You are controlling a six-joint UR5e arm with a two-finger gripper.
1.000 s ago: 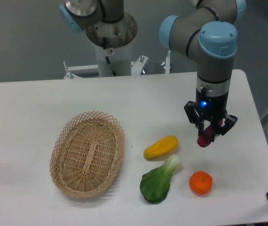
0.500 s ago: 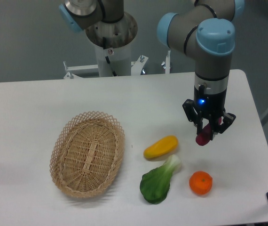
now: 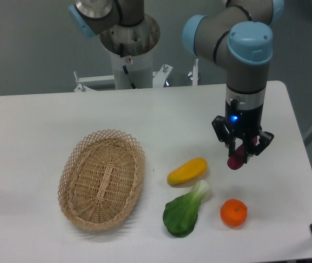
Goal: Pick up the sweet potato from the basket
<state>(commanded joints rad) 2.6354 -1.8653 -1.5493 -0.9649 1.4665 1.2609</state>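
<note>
Pinching the sweet potato (image 3: 237, 158) between its dark fingers, the tool (image 3: 240, 153) hangs at the right of the frame, pointing straight down from the arm's grey wrist. A small blue light glows on the tool's body just above the fingers. The lower magenta end of the potato shows beneath the fingers; parts of the rest show between and behind them. It appears lifted clear of the tabletop (image 3: 46, 126), though the gap beneath it is hard to judge from this angle.

At the lower left of the frame, the basket (image 3: 102, 178) lies on the white tabletop, well apart from the tool, with nothing visible inside its woven bowl. Between basket and tool, a yellow fruit (image 3: 187, 171) lies tilted, its right end higher in the frame, to the lower left of the held potato. Just below that fruit is a leafy green (image 3: 184, 211), its pale stalk end pointing to the upper right and nearly touching the fruit. An orange (image 3: 234, 212) sits to the right of the green, below the tool in the frame. At the top centre, the arm's base column (image 3: 128, 55) stands behind the tabletop's far edge.
</note>
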